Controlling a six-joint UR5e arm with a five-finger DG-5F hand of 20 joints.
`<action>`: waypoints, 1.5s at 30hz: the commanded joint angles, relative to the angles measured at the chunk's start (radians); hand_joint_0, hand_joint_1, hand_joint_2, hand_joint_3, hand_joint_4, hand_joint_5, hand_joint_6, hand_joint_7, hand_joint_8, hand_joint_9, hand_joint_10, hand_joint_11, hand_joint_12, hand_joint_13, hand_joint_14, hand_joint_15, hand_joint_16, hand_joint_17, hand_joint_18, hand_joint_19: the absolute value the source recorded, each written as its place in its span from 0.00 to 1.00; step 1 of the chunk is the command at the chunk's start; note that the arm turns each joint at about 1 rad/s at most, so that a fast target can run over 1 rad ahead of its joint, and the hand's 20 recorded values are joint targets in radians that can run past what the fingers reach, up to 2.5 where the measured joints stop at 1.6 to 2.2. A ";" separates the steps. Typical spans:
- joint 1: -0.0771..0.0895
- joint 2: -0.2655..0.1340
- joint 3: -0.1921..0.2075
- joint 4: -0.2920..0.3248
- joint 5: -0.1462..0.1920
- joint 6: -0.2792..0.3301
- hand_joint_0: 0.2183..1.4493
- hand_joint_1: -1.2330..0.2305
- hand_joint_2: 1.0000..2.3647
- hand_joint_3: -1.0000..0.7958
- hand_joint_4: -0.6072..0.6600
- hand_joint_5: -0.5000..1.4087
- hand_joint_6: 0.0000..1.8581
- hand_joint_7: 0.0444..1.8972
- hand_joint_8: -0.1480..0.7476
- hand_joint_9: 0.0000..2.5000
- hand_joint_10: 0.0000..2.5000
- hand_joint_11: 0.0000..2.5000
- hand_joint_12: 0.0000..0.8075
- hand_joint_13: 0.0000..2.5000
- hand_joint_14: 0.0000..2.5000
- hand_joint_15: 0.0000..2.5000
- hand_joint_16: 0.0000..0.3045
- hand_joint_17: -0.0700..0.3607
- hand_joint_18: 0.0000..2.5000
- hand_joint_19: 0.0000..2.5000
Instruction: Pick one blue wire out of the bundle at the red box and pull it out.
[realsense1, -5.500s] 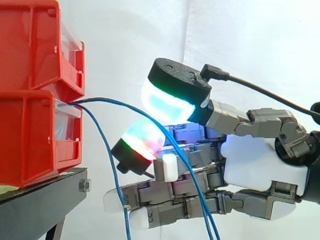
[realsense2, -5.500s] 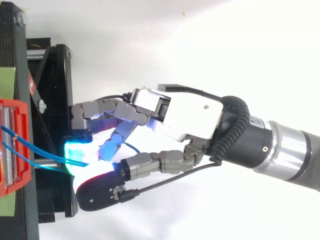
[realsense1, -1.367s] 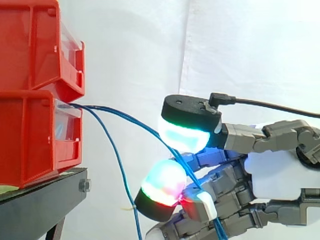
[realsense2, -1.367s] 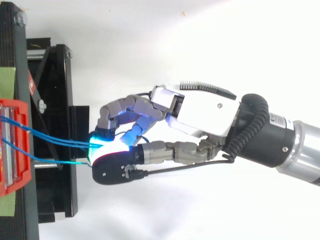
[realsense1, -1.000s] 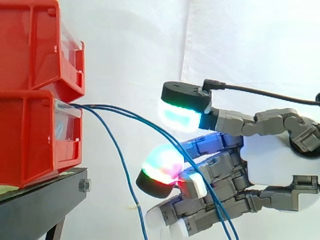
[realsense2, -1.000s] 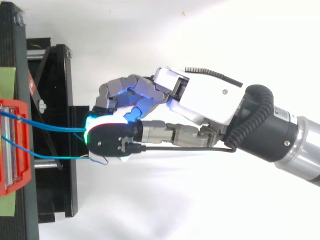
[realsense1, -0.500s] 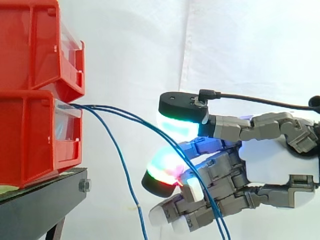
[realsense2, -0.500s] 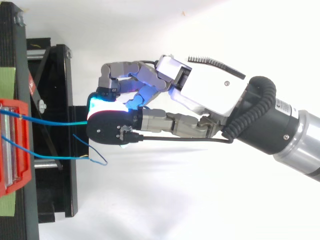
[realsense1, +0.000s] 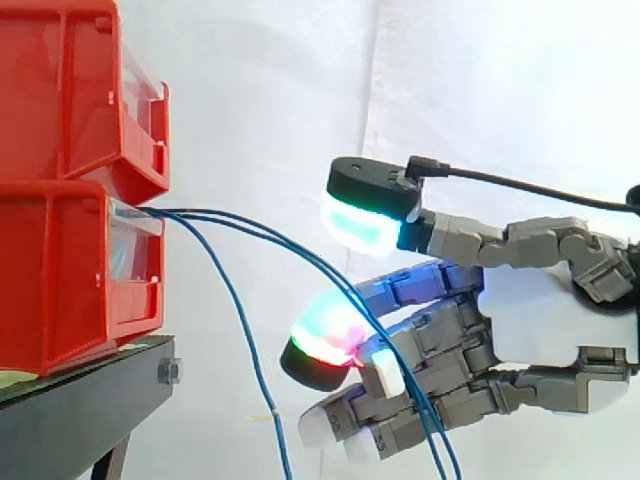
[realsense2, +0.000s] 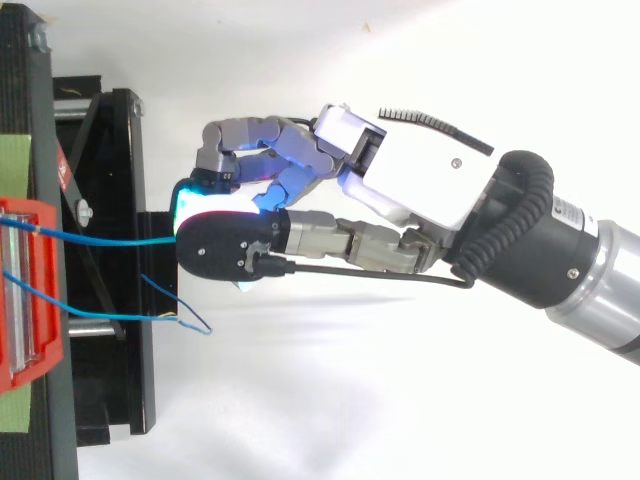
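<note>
Thin blue wires (realsense1: 250, 232) leave the lower red bin (realsense1: 60, 270) and slope down to the right. Two of them pass through the gap between the thumb pad (realsense1: 360, 220), glowing cyan and green, and a red-green finger pad (realsense1: 325, 338), then run down across the bent fingers. Neither pad touches them. Another blue wire (realsense1: 245, 340) hangs down by itself left of the hand (realsense1: 550, 320). From above, one wire (realsense2: 110, 240) runs from the bin (realsense2: 25, 300) to under the hand (realsense2: 420, 190), and a second wire (realsense2: 110, 315) ends in a small loop.
The red bins are stacked on a black stand (realsense1: 80, 400) at the left, whose frame (realsense2: 110, 150) lies left of the hand's fingertips in the top view. A white curtain is behind. The arm reaches in from the right.
The thumb and finger pads were already apart 1.4 s ago and still are. In the last half second the thumb lifted a little and the hand barely moved.
</note>
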 joint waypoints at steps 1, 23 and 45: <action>0.001 0.000 -0.001 0.002 0.000 0.001 0.22 0.67 0.00 0.28 0.66 0.21 0.34 0.68 0.47 0.46 0.01 0.37 0.46 0.25 0.01 0.16 0.18 0.45 0.20 0.17; 0.006 0.000 -0.001 0.022 -0.002 -0.001 0.30 0.42 0.01 0.35 0.64 0.17 0.44 0.54 0.46 0.43 0.01 0.40 0.43 0.25 0.01 0.17 0.17 0.43 0.19 0.17; 0.006 0.002 0.001 0.065 0.014 0.001 0.31 0.36 0.01 0.39 0.64 0.18 0.44 0.58 0.45 0.46 0.01 0.40 0.42 0.27 0.01 0.16 0.16 0.42 0.20 0.16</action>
